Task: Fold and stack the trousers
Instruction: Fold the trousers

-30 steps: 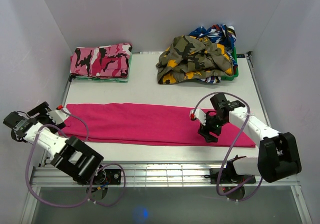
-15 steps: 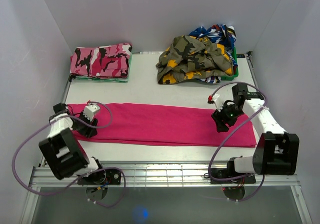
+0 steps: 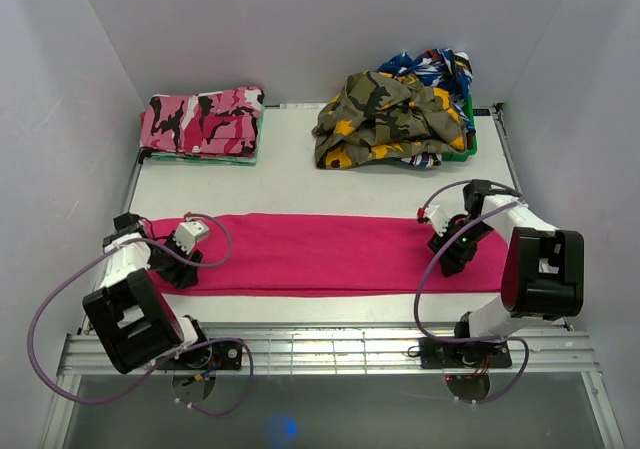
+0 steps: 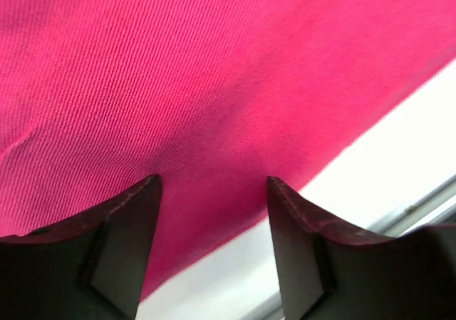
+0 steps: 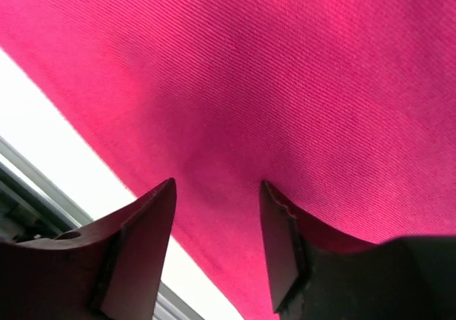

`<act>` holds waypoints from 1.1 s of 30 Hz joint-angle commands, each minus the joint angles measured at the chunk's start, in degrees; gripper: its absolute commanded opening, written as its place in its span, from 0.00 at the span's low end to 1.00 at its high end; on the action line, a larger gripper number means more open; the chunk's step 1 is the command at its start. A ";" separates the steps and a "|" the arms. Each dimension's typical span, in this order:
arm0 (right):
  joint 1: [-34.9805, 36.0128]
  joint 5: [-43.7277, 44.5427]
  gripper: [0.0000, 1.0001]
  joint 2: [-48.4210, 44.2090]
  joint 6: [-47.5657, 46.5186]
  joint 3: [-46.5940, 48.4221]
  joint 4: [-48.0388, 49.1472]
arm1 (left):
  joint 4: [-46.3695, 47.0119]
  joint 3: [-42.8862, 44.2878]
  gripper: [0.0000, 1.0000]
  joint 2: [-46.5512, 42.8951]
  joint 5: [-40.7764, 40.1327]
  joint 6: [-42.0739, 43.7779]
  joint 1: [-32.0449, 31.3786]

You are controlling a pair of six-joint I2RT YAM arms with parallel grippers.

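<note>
As the trousers [image 3: 320,254] lie flat in one long magenta band, they run left to right across the worktop [image 3: 300,184], close along its near edge.

Left gripper [image 3: 182,264]: down on the band's left end, jaws apart. Wrist view shows both fingers [image 4: 132,220] tip-down at the cloth beside its near hem, with flat fabric between them and none pinched up.

Right gripper [image 3: 455,257]: down near the right end, jaws likewise apart, fingertips [image 5: 142,220] at the cloth by the hem.

Far left corner: folded pink camouflage stack [image 3: 203,122].

Far right corner: olive-yellow camouflage garment [image 3: 385,119] heaped over a green bin [image 3: 466,145].
</note>
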 commanded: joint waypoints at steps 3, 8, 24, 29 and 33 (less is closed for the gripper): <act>6.40 -13.56 0.63 -0.93 -1.39 14.99 -9.26 | -8.98 14.31 0.93 -3.67 12.75 0.29 -0.03; 17.54 -20.01 0.79 -2.08 12.75 21.88 5.80 | -6.09 26.74 0.98 4.13 29.70 -8.68 -0.29; 24.78 -22.54 0.91 20.98 39.66 48.89 31.37 | -0.28 45.12 0.76 38.95 13.04 -15.90 -20.41; 25.13 -29.04 0.99 30.26 45.19 55.91 27.72 | 0.52 44.34 0.51 41.16 14.53 -13.80 -22.70; 26.80 -30.72 1.00 31.58 45.47 53.97 30.02 | -0.45 40.83 0.42 38.27 17.25 -10.10 -23.41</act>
